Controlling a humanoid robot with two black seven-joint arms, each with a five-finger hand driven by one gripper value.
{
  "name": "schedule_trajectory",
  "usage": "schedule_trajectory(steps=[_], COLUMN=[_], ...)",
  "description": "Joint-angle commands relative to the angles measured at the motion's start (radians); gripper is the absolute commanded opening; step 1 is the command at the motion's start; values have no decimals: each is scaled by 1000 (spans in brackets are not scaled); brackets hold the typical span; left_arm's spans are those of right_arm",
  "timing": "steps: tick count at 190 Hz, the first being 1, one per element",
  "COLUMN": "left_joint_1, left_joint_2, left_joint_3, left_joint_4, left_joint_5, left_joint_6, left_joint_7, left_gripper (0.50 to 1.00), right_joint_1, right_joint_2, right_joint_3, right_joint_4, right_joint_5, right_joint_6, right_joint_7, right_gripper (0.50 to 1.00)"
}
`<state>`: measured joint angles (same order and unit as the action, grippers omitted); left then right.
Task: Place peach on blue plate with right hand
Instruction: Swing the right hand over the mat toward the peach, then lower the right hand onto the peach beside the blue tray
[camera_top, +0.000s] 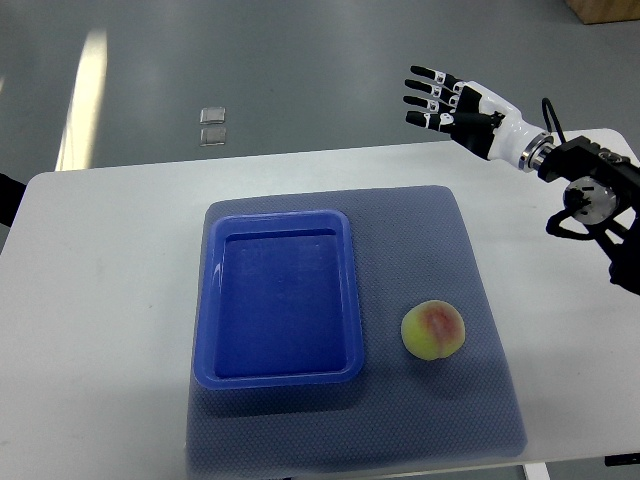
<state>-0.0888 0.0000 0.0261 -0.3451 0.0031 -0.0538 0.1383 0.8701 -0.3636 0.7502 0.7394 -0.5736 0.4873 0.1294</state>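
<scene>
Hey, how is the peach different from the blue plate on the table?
The peach is round and yellow-green with a pink blush; the blue plate is rectangular with rounded corners and one solid blue. The peach is much smaller than the plate. The peach is a solid ball, while the plate is a shallow, empty dish. Both rest on the grey-blue mat, side by side, apart.

Glossy plastic blue plate (277, 300); textured woven mat (470, 300); matt fuzzy peach (433, 329).
</scene>
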Motion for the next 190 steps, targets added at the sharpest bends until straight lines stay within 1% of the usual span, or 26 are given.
schedule_trajectory(steps=[1, 12, 28, 38, 39, 53, 59, 66, 81, 90, 91, 103, 137, 138, 154, 164, 165, 169, 190], left_joint_1=[0, -2, -2, -2, -2, -2, -2, -3, -3, -3, -3, -3, -3, -3, -3, -3, -3, -3, -3], left_joint_2=[0, 0, 0, 0, 0, 0, 0, 0, 0, 0, 0, 0, 0, 0, 0, 0, 0, 0, 0], left_joint_3=[0, 0, 0, 0, 0, 0, 0, 0, 0, 0, 0, 0, -2, -2, 0, 0, -2, -2, -2], left_joint_4=[0, 0, -2, -2, 0, 0, 0, 0, 0, 0, 0, 0, 0, 0, 0, 0, 0, 0, 0], left_joint_5=[1, 3, 5, 5, 5, 6, 6, 5, 6, 6, 6, 6, 6, 6, 6, 6, 6, 6, 6], left_joint_6=[-1, -5, -6, -6, -6, -6, -6, -6, -6, -6, -6, -6, -6, -6, -6, -6, -6, -6, -6], left_joint_7=[0, 0, 0, 0, 0, 0, 0, 0, 0, 0, 0, 0, 0, 0, 0, 0, 0, 0, 0], left_gripper=[1000, 1000, 1000, 1000, 1000, 1000, 1000, 1000, 1000, 1000, 1000, 1000, 1000, 1000, 1000, 1000, 1000, 1000, 1000], right_joint_1=[99, 153, 253, 253, 320, 408, 429, 466, 498, 498, 503, 503, 480, 452, 405, 405, 368, 354, 319], right_joint_2=[-133, -190, -261, -261, -294, -321, -325, -340, -362, -362, -364, -364, -367, -367, -367, -367, -367, -367, -367], right_joint_3=[-176, -265, -394, -394, -467, -555, -572, -600, -634, -634, -647, -654, -675, -674, -670, -670, -664, -664, -663], right_joint_4=[119, 190, 299, 299, 355, 416, 433, 480, 554, 554, 592, 626, 641, 646, 661, 661, 663, 664, 678], right_joint_5=[-201, -299, -411, -411, -437, -434, -434, -433, -419, -419, -382, -335, -331, -331, -333, -333, -333, -334, -334], right_joint_6=[86, 124, 124, 124, 124, 124, 124, 124, 124, 124, 124, 124, 124, 124, 124, 124, 124, 124, 124], right_joint_7=[-62, -94, -128, -128, -152, -183, -185, -185, -179, -179, -177, -177, -177, -177, -177, -177, -177, -177, -177], right_gripper=[930, 930, 930, 930, 930, 930, 930, 930, 930, 930, 930, 928, 930, 930, 930, 930, 930, 930, 930])
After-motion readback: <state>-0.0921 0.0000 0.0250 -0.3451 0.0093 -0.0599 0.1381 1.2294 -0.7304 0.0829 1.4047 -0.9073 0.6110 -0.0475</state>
